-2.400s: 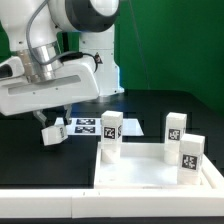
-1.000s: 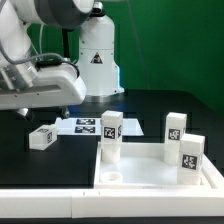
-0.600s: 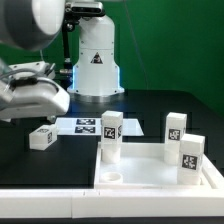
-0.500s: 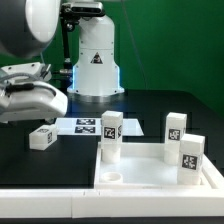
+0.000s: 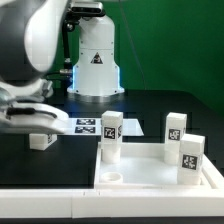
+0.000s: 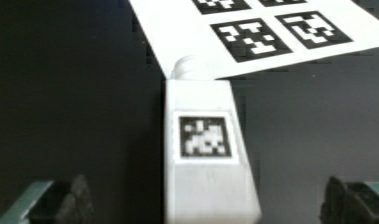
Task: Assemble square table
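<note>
The white square table top (image 5: pixel 150 181) lies at the front right of the exterior view. Three white tagged legs stand upright on it, one near its left corner (image 5: pixel 110 136) and two at the right (image 5: pixel 175 128) (image 5: pixel 191 156). A round corner socket (image 5: pixel 110 178) is open at its front left. A fourth leg (image 5: pixel 42 141) lies on its side on the black table. My gripper (image 5: pixel 38 125) hangs just above it. In the wrist view the leg (image 6: pixel 207 140) lies lengthwise between my open fingers (image 6: pixel 53 200), which straddle it without touching. The gripper (image 6: pixel 207 205) is empty.
The marker board (image 5: pixel 86 127) lies flat on the black table just beyond the loose leg, and its tags show in the wrist view (image 6: pixel 257 35). The robot's white base (image 5: pixel 95 60) stands at the back. A white ledge (image 5: pixel 40 200) runs along the front.
The hand drew up and away to the exterior view's left, turned, and has come down over the lying leg. The leg has stayed put for the last second.
</note>
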`<state>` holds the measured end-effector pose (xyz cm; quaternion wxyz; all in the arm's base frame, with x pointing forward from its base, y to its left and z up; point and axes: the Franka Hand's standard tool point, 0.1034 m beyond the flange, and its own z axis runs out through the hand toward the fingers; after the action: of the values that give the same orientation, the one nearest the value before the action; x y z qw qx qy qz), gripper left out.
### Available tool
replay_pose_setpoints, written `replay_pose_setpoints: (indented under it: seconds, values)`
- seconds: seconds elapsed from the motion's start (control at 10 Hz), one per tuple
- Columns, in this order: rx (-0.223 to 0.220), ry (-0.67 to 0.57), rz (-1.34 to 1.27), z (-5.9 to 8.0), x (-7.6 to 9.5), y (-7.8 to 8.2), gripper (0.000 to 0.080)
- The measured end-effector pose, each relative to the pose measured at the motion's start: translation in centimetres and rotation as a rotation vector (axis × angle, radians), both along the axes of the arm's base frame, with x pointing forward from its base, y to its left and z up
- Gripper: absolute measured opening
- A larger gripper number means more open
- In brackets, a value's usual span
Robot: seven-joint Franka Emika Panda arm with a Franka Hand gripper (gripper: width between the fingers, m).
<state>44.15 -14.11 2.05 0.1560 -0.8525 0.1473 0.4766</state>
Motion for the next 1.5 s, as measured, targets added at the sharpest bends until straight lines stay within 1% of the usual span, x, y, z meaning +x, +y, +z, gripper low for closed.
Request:
replay_pose_setpoints:
  seconds: [0.1,0.2,0.3,0.4,0.5,0.6,0.7,0.8,0.9,1.0,1.1,1.2,1.3,1.4,1.5]
  values:
    - [0.006,0.027,-0.005,-0.9,-1.5,0.6,0.0649]
    - [0.009,0.036,-0.008,-1.0,-1.9,0.7,0.0649]
    - [0.008,0.031,-0.009,-1.0,-1.7,0.6,0.0605]
    - [0.008,0.032,-0.010,-1.0,-1.8,0.5,0.0605]
    - [0.008,0.032,-0.011,-1.0,-1.8,0.5,0.0426]
    - [0.008,0.032,-0.012,-1.0,-1.8,0.5,0.0426]
    - [0.008,0.033,-0.013,-1.0,-1.8,0.4,0.0283]
    - [0.007,0.031,-0.012,-0.9,-1.7,0.4,0.0284]
    - [0.007,0.015,-0.009,0.4,-1.0,0.4,0.0284]
    - [0.016,-0.011,-0.012,2.7,0.2,0.4,0.0284]
    - [0.010,-0.087,-0.004,5.0,1.9,0.5,0.0284]
    - [-0.010,-0.207,0.012,6.4,3.3,0.4,0.0284]
    - [-0.047,-0.301,0.007,6.6,3.4,0.1,0.0284]
    - [-0.076,-0.353,-0.003,6.3,2.9,0.1,0.0284]
    - [-0.103,-0.416,0.005,6.1,3.7,0.0,0.0284]
